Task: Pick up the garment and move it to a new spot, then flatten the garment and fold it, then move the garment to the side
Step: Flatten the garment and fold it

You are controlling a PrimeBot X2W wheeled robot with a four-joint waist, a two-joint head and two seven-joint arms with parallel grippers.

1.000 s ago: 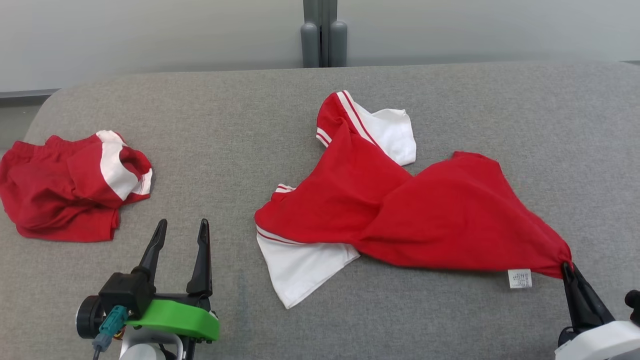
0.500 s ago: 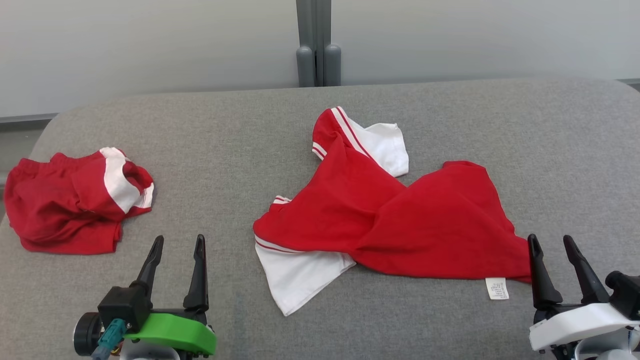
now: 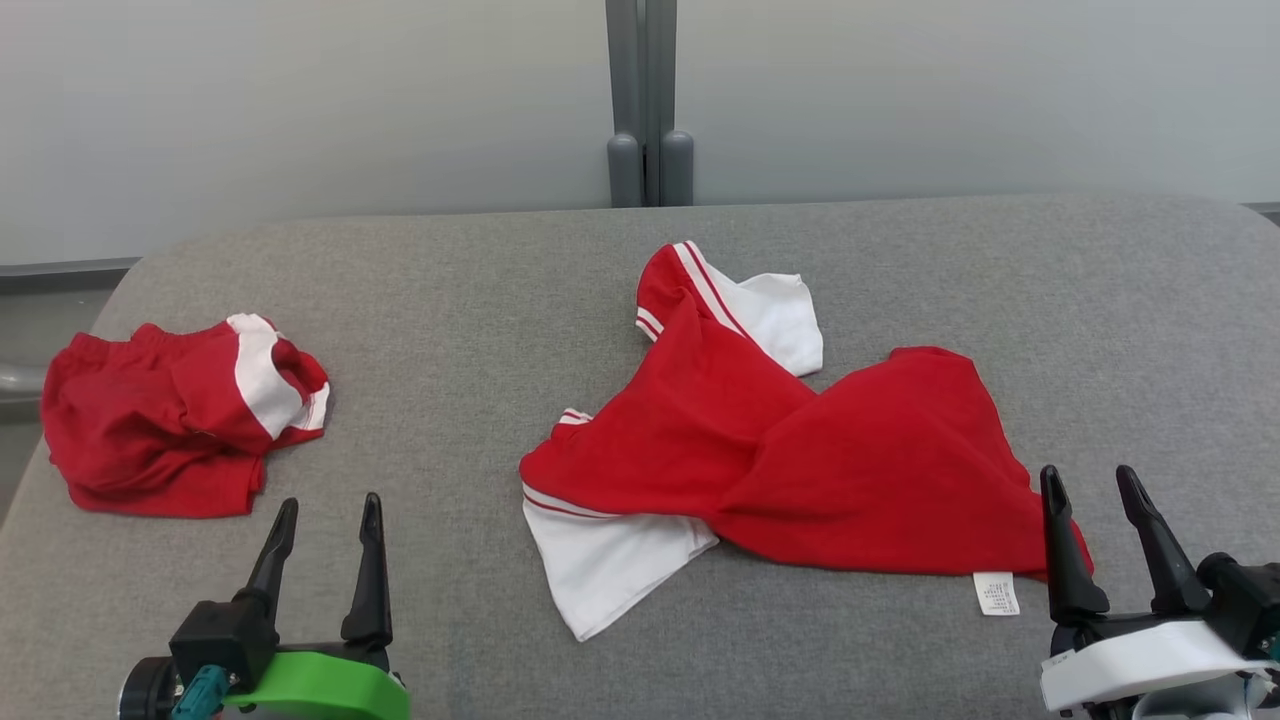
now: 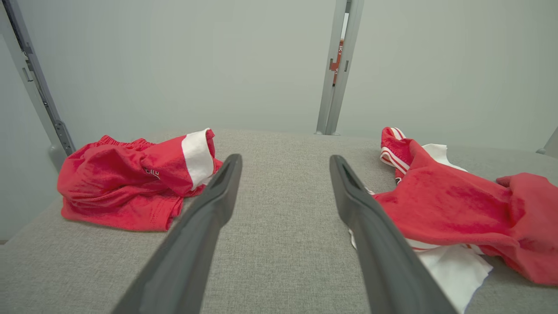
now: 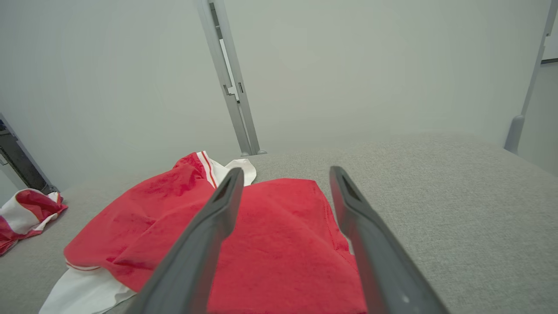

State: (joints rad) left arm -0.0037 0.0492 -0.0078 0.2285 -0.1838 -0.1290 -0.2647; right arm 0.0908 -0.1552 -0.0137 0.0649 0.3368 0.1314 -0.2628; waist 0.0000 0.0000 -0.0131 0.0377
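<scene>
Lying beside the spread right gripper [image 3: 1086,476], perhaps touching: garment [image 3: 800,470].

The left gripper [image 3: 330,500] has two long, tapering black fingers [image 3: 367,580] set on a bright green mount [image 3: 320,692], with a black block [image 3: 215,638] and a teal connector [image 3: 203,688] beside it. The right gripper [image 3: 1086,470] has matching fingers on a white housing [image 3: 1140,662].

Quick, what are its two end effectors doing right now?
Left end effector: open, holding nothing.
Right end effector: open, holding nothing, at the red shirt edge.
</scene>
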